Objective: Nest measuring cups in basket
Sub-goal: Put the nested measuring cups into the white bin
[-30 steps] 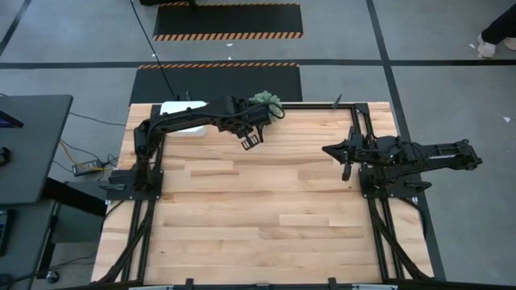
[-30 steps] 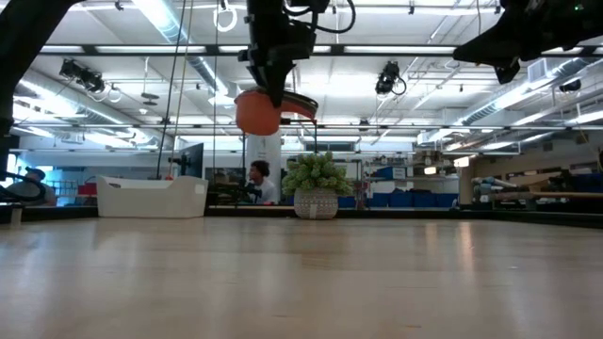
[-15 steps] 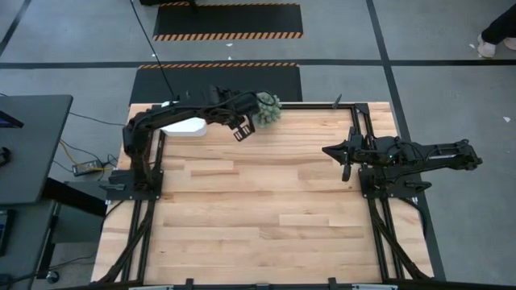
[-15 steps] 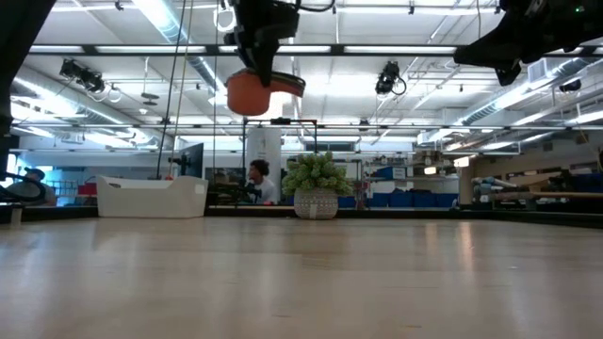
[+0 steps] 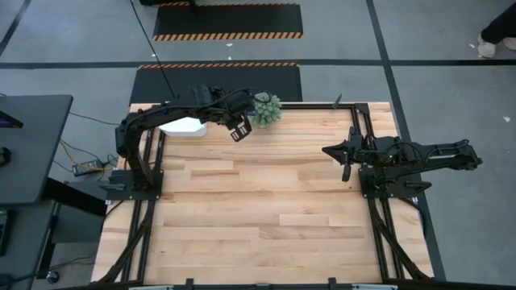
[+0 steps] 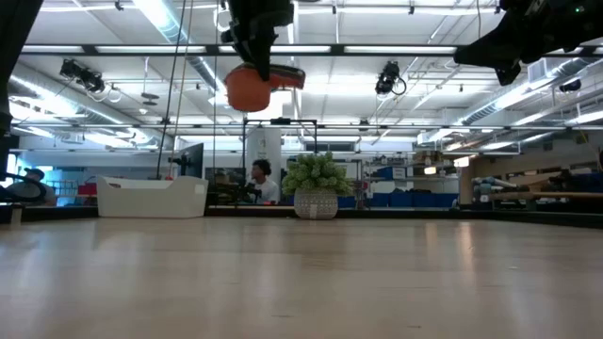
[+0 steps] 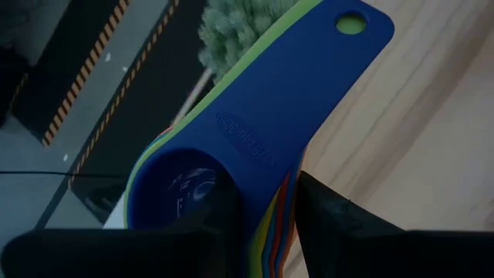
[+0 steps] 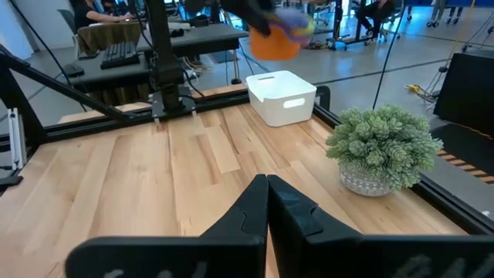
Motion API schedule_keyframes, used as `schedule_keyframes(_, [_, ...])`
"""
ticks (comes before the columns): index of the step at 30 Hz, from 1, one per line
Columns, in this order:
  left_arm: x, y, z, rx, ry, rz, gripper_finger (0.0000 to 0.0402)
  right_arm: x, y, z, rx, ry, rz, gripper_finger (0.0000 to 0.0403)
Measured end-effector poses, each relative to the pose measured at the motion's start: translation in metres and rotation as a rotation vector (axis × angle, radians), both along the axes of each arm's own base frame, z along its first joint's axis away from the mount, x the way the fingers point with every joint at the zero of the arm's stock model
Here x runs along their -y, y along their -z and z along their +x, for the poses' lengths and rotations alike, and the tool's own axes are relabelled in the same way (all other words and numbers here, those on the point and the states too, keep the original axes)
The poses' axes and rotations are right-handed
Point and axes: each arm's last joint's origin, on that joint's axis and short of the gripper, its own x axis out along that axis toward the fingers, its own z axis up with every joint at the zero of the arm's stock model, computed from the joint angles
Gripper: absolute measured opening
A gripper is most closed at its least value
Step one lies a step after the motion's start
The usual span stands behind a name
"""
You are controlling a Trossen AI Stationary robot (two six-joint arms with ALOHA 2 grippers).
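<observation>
The nested measuring cups (image 7: 255, 147) are clamped by the left gripper (image 5: 236, 130) jaws at the stacked rims, high over the bench (image 5: 266, 209) near the basket (image 5: 184, 126); light, stiff, probably slick plastic, so rims seem best, while the right gripper (image 5: 345, 159) is parked with jaws closed

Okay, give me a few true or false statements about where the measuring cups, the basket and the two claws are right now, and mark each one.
1. The left claw holds the nested measuring cups in the air. True.
2. The cups already lie in the basket. False: they hang above the table.
3. The right claw grips a cup. False: it waits at the table's right side, shut and empty.
4. A spiky green plant stands near the basket. True.
</observation>
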Motion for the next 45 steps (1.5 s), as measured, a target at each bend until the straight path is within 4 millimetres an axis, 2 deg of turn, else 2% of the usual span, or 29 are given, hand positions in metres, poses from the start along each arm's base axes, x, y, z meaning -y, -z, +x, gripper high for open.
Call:
schedule_keyframes(4, [0.001,0.021,-0.004,-0.034,0.011,-0.021,0.0101,0.000,0.000,0.000,0.000,0.000,0.000,0.0014])
schedule_keyframes(9, [0.007,0.041,-0.022,-0.011,0.029,-0.036,0.0101,0.000,0.000,0.000,0.004,0.002,0.007,0.0014])
schedule_keyframes(22, [0.010,0.056,-0.110,0.023,-0.060,0.023,0.0101,0.000,-0.001,0.000,0.013,0.004,0.017,0.0014])
schedule_keyframes(26, [0.007,0.060,-0.134,0.093,-0.038,0.035,0.0101,0.000,-0.001,0.000,0.015,0.004,0.018,0.0014])
schedule_keyframes(31, [0.000,0.066,-0.158,0.221,0.011,0.050,0.0101,0.000,-0.001,0.000,0.016,0.017,0.015,0.0014])
schedule_keyframes(39, [-0.017,0.091,-0.186,0.109,0.020,0.050,0.0101,0.002,-0.002,0.000,0.028,0.065,0.025,0.0014])
schedule_keyframes(45, [-0.037,0.108,-0.202,0.119,-0.009,0.029,0.0101,0.002,-0.002,0.000,0.028,0.076,0.023,0.0014])
